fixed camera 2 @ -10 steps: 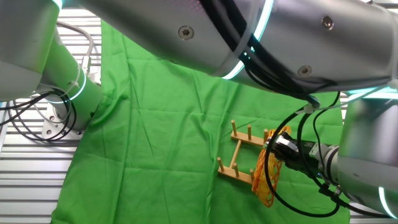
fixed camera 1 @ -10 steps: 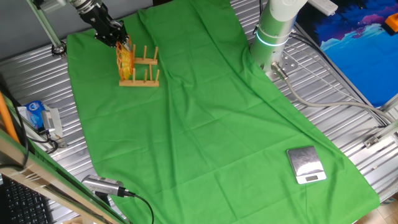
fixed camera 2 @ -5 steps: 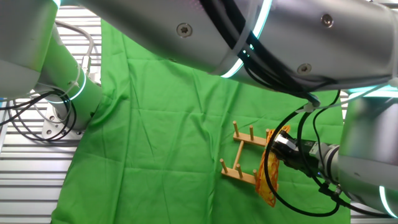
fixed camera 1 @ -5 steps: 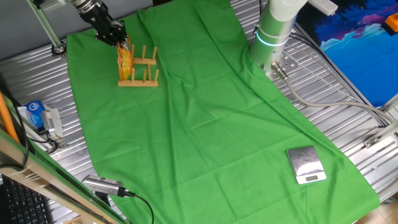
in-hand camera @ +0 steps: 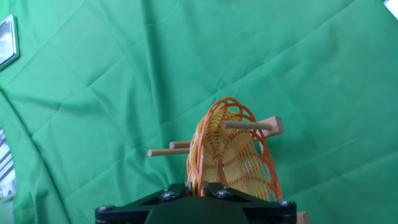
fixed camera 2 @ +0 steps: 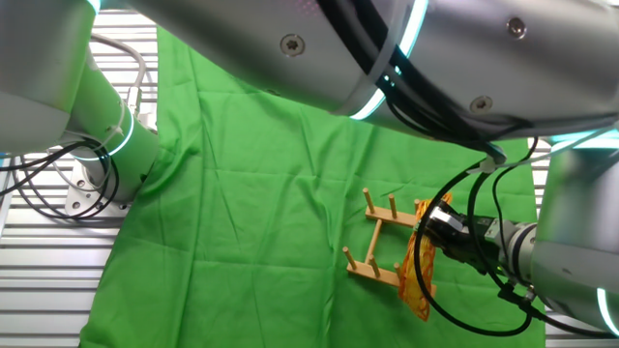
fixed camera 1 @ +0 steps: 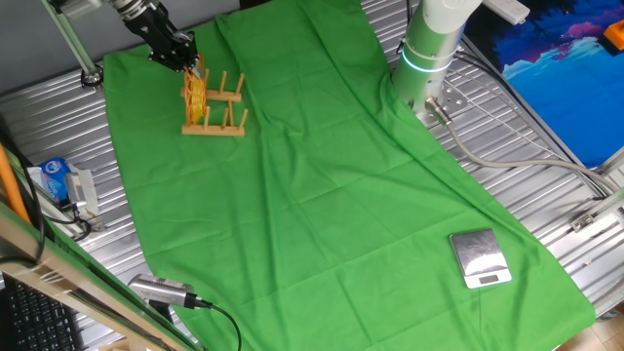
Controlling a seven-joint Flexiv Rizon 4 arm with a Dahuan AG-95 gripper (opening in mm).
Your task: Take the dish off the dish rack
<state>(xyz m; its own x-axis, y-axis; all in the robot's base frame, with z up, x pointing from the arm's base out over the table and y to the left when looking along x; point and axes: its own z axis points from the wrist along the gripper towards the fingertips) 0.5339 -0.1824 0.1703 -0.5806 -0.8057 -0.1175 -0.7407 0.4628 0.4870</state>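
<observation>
The gripper point(in-hand camera: 198, 186) pinched the dish point(in-hand camera: 231, 155) upright among the dish rack point(fixed camera 1: 216, 105) pegs; lifting straight up would have cleared them.

We see a green cloth point(fixed camera 1: 322, 185) spread over a ribbed metal table point(fixed camera 1: 546, 185) — wrinkled, running corner to corner. A small silver scale point(fixed camera 1: 480, 258) sits near one end of the cloth. Off the cloth lie a blue-and-white carton point(fixed camera 1: 54, 178) and a grey cylindrical device point(fixed camera 1: 161, 291) with a black cable — both near the table's edge.
</observation>
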